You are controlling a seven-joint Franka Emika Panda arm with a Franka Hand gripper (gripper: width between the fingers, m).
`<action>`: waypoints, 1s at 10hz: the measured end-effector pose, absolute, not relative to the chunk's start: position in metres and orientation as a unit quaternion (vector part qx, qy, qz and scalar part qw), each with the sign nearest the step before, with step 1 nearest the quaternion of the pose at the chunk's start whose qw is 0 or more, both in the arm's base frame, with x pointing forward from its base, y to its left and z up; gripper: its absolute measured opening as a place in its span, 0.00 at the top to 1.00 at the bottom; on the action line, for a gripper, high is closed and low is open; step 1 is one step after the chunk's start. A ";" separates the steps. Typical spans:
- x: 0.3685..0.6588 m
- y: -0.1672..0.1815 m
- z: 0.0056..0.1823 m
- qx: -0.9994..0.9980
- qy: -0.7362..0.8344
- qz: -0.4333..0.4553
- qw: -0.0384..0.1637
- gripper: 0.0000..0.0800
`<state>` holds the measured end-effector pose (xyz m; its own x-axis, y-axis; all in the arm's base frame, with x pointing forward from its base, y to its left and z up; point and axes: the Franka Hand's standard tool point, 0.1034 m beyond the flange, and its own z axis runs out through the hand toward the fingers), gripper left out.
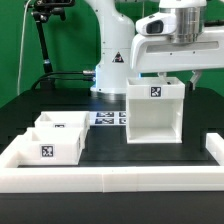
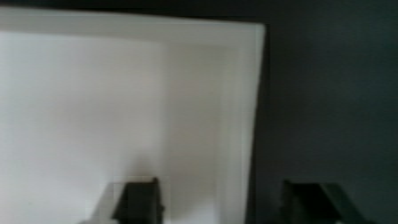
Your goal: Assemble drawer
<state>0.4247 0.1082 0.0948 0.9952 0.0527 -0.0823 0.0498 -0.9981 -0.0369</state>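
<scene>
one arm (image 1: 112,45), pincer (image 2: 222,200) spread above housing (image 1: 155,115)

A black table (image 1: 108,150) fills the scene, its near edge lined by a long low white wall (image 1: 120,182). Behind the table is an evenly lit green backdrop (image 1: 18,60), and a black stand (image 1: 42,45) rises past the table's far edge, on the exterior view's left.

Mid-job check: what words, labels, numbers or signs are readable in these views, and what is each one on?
No readable words or numbers in either view.
Housing: one black-and-white square tag, a pattern only, no text.
Front tray: the same kind of tag, a pattern only.
Marker board: square tags, no text.
Arm: a small dark mark, too small to read.
Wrist view: blurred, shows no print.
</scene>
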 end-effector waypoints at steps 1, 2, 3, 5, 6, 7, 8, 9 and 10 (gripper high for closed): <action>0.425 0.108 0.095 -0.999 -0.026 0.042 0.017 0.75; 0.425 0.108 0.095 -0.999 -0.026 0.042 0.017 0.75; 0.425 0.108 0.095 -0.999 -0.026 0.042 0.017 0.91; 0.425 0.108 0.095 -0.999 -0.025 0.042 0.018 0.95; 0.425 0.108 0.095 -0.999 -0.025 0.042 0.018 0.95; 0.425 0.108 0.095 -0.999 -0.025 0.042 0.018 0.95; 0.425 0.108 0.095 -0.999 -0.025 0.042 0.018 0.95; 0.425 0.108 0.095 -0.999 -0.025 0.042 0.018 0.95; 0.425 0.108 0.095 -0.999 -0.025 0.042 0.018 0.95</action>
<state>0.4247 0.1082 0.0948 0.9953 0.0523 -0.0820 0.0494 -0.9981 -0.0372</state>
